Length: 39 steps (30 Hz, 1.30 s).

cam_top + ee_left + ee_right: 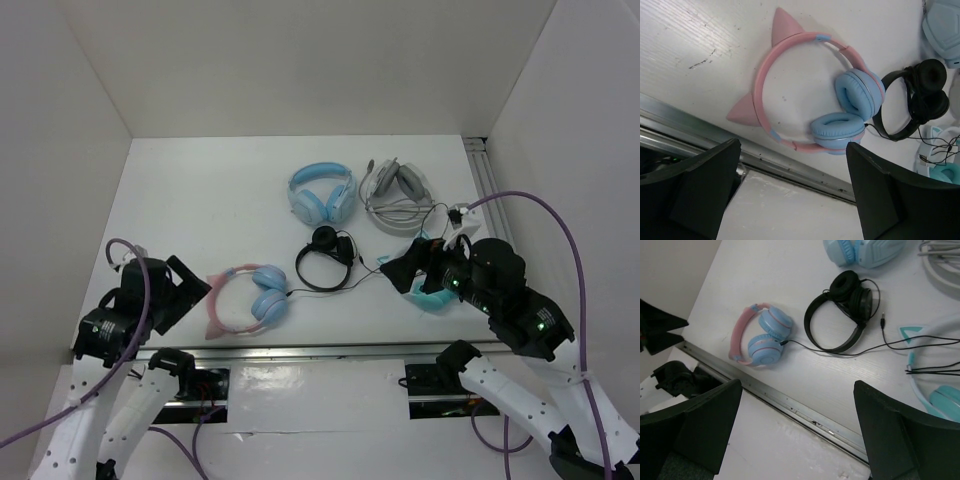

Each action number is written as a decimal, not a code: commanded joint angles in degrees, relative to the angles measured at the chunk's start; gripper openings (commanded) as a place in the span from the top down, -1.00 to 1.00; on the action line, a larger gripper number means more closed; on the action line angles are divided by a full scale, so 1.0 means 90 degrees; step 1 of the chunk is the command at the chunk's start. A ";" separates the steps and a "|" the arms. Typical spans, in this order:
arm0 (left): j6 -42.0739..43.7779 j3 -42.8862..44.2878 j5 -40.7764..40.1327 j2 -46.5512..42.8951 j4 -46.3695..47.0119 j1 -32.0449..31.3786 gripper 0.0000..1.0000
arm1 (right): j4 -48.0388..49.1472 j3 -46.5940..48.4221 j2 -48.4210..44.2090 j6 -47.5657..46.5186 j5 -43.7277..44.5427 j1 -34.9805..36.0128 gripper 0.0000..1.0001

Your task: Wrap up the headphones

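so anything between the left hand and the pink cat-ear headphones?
Nothing visible. The open left hand is just left of the pink cat-ear headphones, with only white table between them. The black headphones lie on their other side.

Black hdphones (324, 239) centre; blue pair (322, 192) & grey pair (397, 185) behind.

A white table (220, 190) is enclosed on three sides by plain white walls (300, 60). Its near edge is bordered by a metal rail (300, 352). The surface is evenly lit.
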 commanded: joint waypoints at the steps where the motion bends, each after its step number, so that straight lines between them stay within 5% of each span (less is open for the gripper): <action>1: -0.0506 -0.0402 0.0202 -0.0160 0.0824 0.0113 -1.00 | 0.1122 -0.0371 -0.0142 0.0242 -0.0671 -0.0069 -1.00; 8: -0.1081 -0.1487 -0.0001 0.1272 0.1784 -0.0178 -1.00 | 0.1563 -0.0489 -0.0064 0.0358 -0.1227 -0.0069 -1.00; 18: -0.1385 -0.2230 -0.1193 0.1790 0.2495 -0.0385 -1.00 | 0.1837 -0.0694 -0.0259 0.0418 -0.1531 -0.0069 -1.00; 22: -0.1064 -0.2230 -0.1330 0.2426 0.2973 -0.0385 -0.75 | 0.1837 -0.0753 -0.0318 0.0418 -0.1599 -0.0069 -1.00; 25: -0.0811 -0.2230 -0.1331 0.2758 0.3287 -0.0317 -0.53 | 0.1837 -0.0753 -0.0386 0.0418 -0.1599 -0.0069 -1.00; 39: -0.0321 -0.2572 -0.0628 0.3217 0.4000 0.0406 -0.52 | 0.1710 -0.0519 -0.0708 0.0613 -0.1541 -0.0069 -1.00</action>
